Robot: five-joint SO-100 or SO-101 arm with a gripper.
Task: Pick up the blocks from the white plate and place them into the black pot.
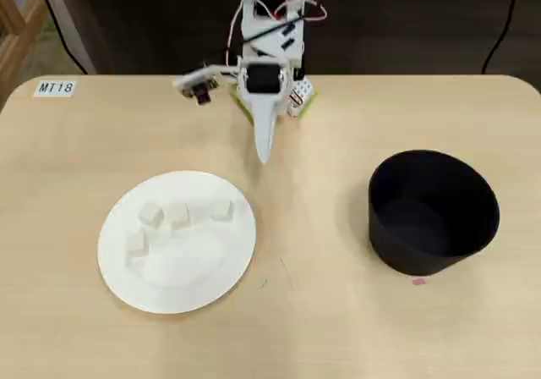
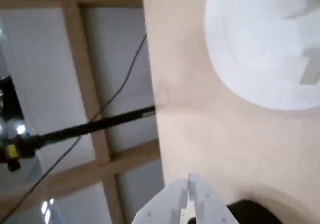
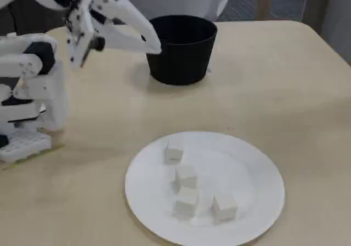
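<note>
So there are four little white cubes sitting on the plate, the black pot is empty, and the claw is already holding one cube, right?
Not quite. The gripper holds nothing: the fixed view shows its fingers closed together and bare, up near the black pot. All four blocks lie on the white plate, and the pot looks empty in the overhead view.

Four pale white blocks [image 3: 186, 175] on a white plate [image 3: 258, 172], matte black pot [image 3: 184, 48], tan table [image 3: 285, 92].

even, soft indoor light from above; shadows on the pale beige wooden table [image 1: 338, 328] are faint. the large round white plate [image 1: 177, 241] looks washed out. the wrist view is blurred and tilted.
</note>
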